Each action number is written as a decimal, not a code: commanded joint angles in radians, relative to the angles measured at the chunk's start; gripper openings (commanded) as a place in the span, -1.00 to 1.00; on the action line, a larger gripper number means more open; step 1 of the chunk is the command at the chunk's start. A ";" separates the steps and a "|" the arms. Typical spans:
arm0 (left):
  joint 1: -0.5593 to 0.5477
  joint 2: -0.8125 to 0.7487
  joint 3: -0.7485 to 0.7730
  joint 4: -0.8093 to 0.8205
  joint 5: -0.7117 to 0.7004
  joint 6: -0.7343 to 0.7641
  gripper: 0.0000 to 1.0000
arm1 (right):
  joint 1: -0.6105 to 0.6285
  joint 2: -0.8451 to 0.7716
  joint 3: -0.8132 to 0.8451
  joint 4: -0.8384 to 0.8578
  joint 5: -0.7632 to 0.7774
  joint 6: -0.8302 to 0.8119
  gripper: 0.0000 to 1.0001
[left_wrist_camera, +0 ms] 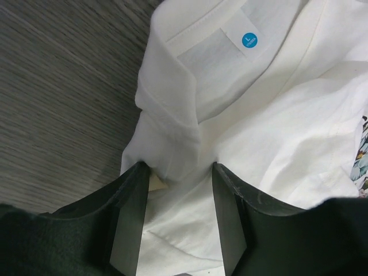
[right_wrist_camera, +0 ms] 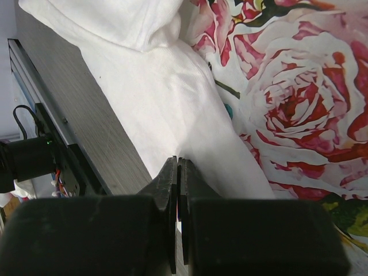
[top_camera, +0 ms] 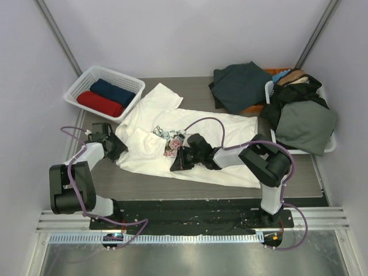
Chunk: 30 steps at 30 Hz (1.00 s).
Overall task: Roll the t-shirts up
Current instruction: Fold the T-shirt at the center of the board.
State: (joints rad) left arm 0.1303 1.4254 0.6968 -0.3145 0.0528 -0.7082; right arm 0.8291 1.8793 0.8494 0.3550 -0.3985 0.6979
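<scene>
Being readied for rolling, a cream tee [top_camera: 230, 144] is lying spread and rumpled across the middle of the table [top_camera: 144, 183], its rose print [right_wrist_camera: 293, 103] showing and no roll yet begun. At its left end, beside the collar [left_wrist_camera: 195, 31], a bunched fold is being straddled by the left gripper [left_wrist_camera: 179, 175], whose fingers are being held wide, with cloth lying between them but not clamped. At the near hem, roughly midway along, the right gripper [right_wrist_camera: 177, 169] is being held low with its fingers closed tight together. A crease is running up to their tips, so a thin edge of the tee is judged to be nipped there. Two finished rolls, a red tee [top_camera: 99, 103] and a navy tee [top_camera: 113, 91], are sitting in the basket [top_camera: 76, 91] at the far left, and dark garments [top_camera: 299, 118] are lying heaped at the far right. The step in hand is judged to be the flattening and folding needed before rolling, with the work on this tee barely under way. A closing of the left fingers on the fold is being called for next, so that the left end can be drawn taut against the right grip and the wrinkles pulled out before a narrow band is folded and rolled.
</scene>
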 commanded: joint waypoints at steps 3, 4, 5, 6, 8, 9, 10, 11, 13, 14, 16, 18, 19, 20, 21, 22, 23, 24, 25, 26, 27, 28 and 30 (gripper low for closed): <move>-0.003 -0.009 0.044 -0.182 -0.359 -0.028 0.02 | -0.004 0.018 -0.001 -0.065 0.046 -0.028 -0.98; -0.003 -0.017 0.044 -0.201 -0.393 -0.037 0.04 | -0.004 0.020 -0.003 -0.065 0.044 -0.028 -0.98; -0.001 -0.026 0.044 -0.225 -0.436 -0.052 0.04 | -0.004 0.018 0.000 -0.064 0.043 -0.026 -0.98; 0.000 -0.037 0.046 -0.241 -0.455 -0.063 0.04 | -0.002 0.020 -0.001 -0.064 0.041 -0.025 -0.98; 0.000 -0.043 0.052 -0.288 -0.497 -0.091 0.04 | -0.004 0.020 0.000 -0.064 0.041 -0.025 -0.98; 0.000 -0.045 0.053 -0.296 -0.524 -0.100 0.04 | -0.004 0.020 0.000 -0.065 0.041 -0.024 -0.98; 0.000 -0.054 0.059 -0.301 -0.537 -0.100 0.07 | -0.004 0.020 0.000 -0.067 0.044 -0.024 -0.98; 0.000 -0.057 0.064 -0.320 -0.553 -0.105 0.07 | -0.004 0.020 -0.001 -0.067 0.046 -0.024 -0.98; 0.000 -0.074 0.073 -0.322 -0.574 -0.097 0.07 | -0.004 0.020 -0.001 -0.068 0.047 -0.028 -0.98; -0.001 -0.085 0.075 -0.324 -0.574 -0.094 0.07 | -0.002 0.020 0.000 -0.068 0.047 -0.026 -0.98; -0.001 -0.111 0.073 -0.321 -0.570 -0.091 0.09 | -0.004 0.020 0.000 -0.067 0.050 -0.028 -0.98; -0.001 -0.160 0.061 -0.278 -0.526 -0.060 0.11 | -0.004 0.017 -0.001 -0.070 0.053 -0.028 -0.98; 0.000 -0.175 0.060 -0.270 -0.490 -0.060 0.13 | -0.004 0.018 -0.001 -0.070 0.053 -0.029 -0.98; -0.001 -0.199 0.055 -0.238 -0.454 -0.050 0.14 | -0.004 0.017 -0.003 -0.070 0.055 -0.031 -0.98; -0.004 -0.212 0.049 -0.215 -0.423 -0.040 0.14 | -0.004 0.017 -0.003 -0.067 0.056 -0.031 -0.98; -0.004 -0.223 0.043 -0.198 -0.369 -0.039 0.18 | -0.004 0.017 -0.004 -0.067 0.055 -0.031 -0.98; -0.006 -0.244 0.034 -0.145 -0.334 -0.025 0.19 | -0.002 0.012 -0.006 -0.065 0.050 -0.032 -0.98; -0.012 -0.255 0.033 -0.127 -0.314 -0.022 0.20 | -0.004 0.009 -0.007 -0.054 0.046 -0.031 -0.98; -0.015 -0.266 0.035 -0.117 -0.303 -0.022 0.21 | -0.004 0.003 -0.012 -0.045 0.041 -0.031 -0.98; -0.029 -0.281 0.036 -0.092 -0.266 -0.013 0.22 | -0.004 -0.006 -0.015 -0.039 0.038 -0.031 -0.98; -0.040 -0.310 0.029 -0.077 -0.245 -0.007 0.22 | -0.004 -0.026 -0.013 -0.037 0.041 -0.034 -0.98; -0.049 -0.328 0.021 -0.025 -0.219 0.002 0.23 | -0.004 -0.040 -0.010 -0.047 0.040 -0.035 -0.98; -0.096 -0.361 0.000 0.020 -0.121 0.016 0.37 | -0.004 -0.086 0.017 -0.109 0.050 -0.061 -0.95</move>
State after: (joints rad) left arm 0.0948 1.1385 0.7246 -0.4580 -0.2394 -0.7349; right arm 0.8291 1.8755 0.8490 0.3531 -0.3946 0.6949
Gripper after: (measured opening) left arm 0.640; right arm 0.030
